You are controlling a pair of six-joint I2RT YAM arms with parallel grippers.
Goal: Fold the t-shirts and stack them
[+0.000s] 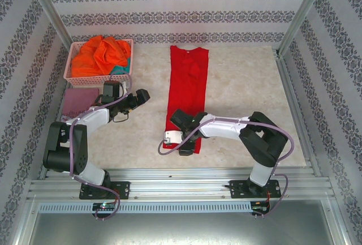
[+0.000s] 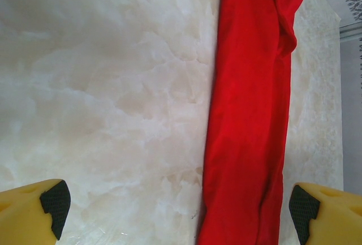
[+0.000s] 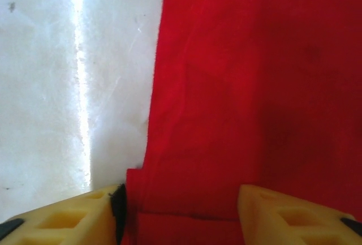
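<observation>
A bright red t-shirt (image 1: 188, 86) lies folded into a long narrow strip down the middle of the table, collar at the far end. My right gripper (image 1: 180, 143) is at its near hem. In the right wrist view the yellow fingers (image 3: 107, 216) stand apart, straddling the hem of the red t-shirt (image 3: 237, 86), and the left pad touches the cloth's edge. My left gripper (image 1: 141, 95) hovers left of the strip, open and holding nothing (image 2: 180, 205), with the red t-shirt (image 2: 249, 115) ahead of it. Orange t-shirts (image 1: 99, 55) and a teal one (image 1: 117, 71) are heaped in the basket. A maroon t-shirt (image 1: 76, 102) lies folded at the left.
The pink lattice basket (image 1: 72, 58) stands at the back left corner. Patterned walls and metal posts close in the pale marbled table (image 1: 243, 86). A metal rail runs along the near edge by the arm bases.
</observation>
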